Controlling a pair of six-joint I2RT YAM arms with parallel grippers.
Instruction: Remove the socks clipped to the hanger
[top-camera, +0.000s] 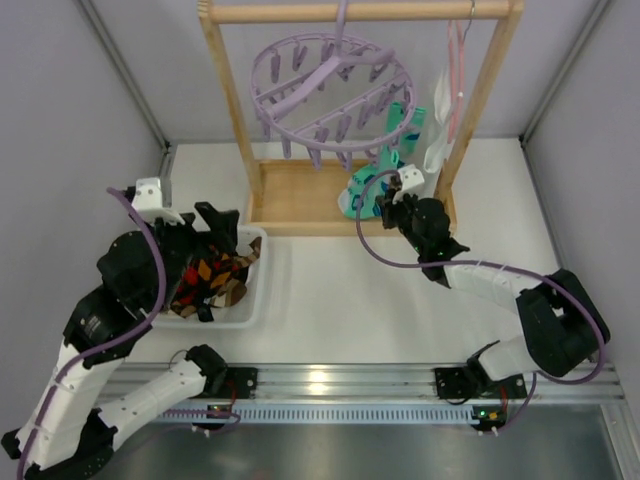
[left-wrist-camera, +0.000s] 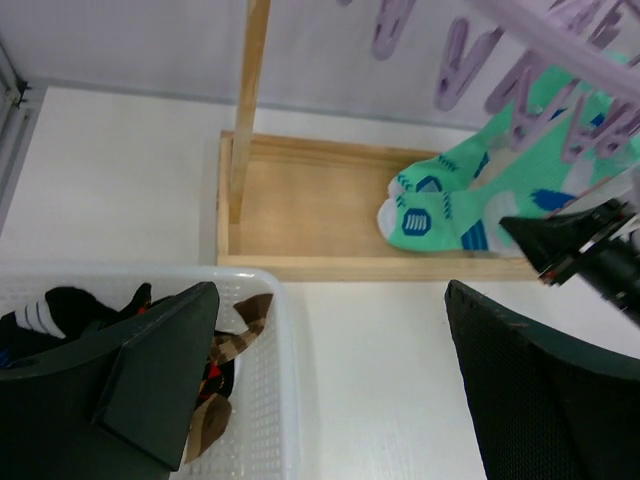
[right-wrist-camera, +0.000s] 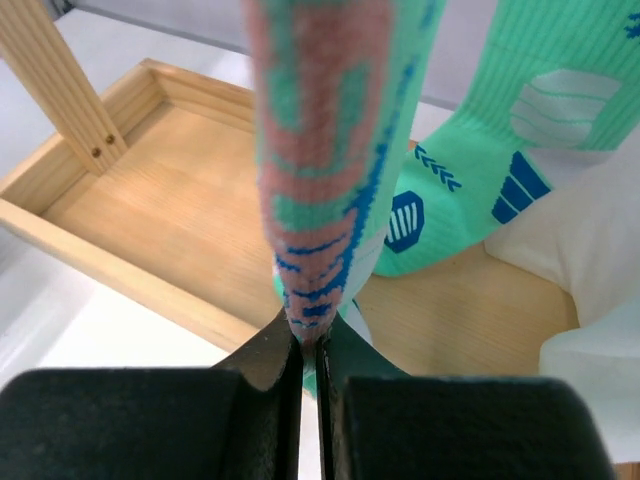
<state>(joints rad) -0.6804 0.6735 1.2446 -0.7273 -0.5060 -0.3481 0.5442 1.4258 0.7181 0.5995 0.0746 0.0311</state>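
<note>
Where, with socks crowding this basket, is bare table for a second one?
Bare table between basket and right arm, before the wooden tray; more right of the frame. Crowded: tray's right end, under hanging socks.

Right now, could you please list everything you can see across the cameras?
hanger: one, lilac ring with pegs, hung from the frame's top bar
mint-green socks: two, clipped at the ring's right side, toes over the wooden base
wooden frame: one, light wood with a tray base, far side of the table
pink hanger: one, thin, on the bar at right
white cloth: one, hanging below the pink hanger
basket: one, white, near left
loose socks: black, red-orange and brown-striped, in the basket; count unclear
table: one, white
left gripper: open, over the basket
right gripper: shut on one mint-green sock's tip
</note>
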